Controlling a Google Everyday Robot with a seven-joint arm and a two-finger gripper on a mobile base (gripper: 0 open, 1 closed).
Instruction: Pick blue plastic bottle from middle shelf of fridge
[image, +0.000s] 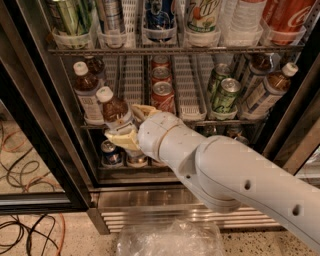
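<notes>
The bottle (114, 107) tilts with its cap to the left at the front edge of the middle shelf (190, 117), just ahead of a twin bottle (87, 92) in the left lane. The gripper (129, 125) has its jaws clamped round the label. The grasp looks made, so withdrawal is in hand: pull straight out of the fridge (145, 212), keeping clear of the red cans (162, 92).

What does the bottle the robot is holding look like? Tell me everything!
The blue plastic bottle is slim clear plastic holding brown drink, with a white screw cap and a white label. It leans, cap toward the upper left, in front of the left side of the middle shelf. The gripper's yellowish fingers clamp its lower body.
</notes>
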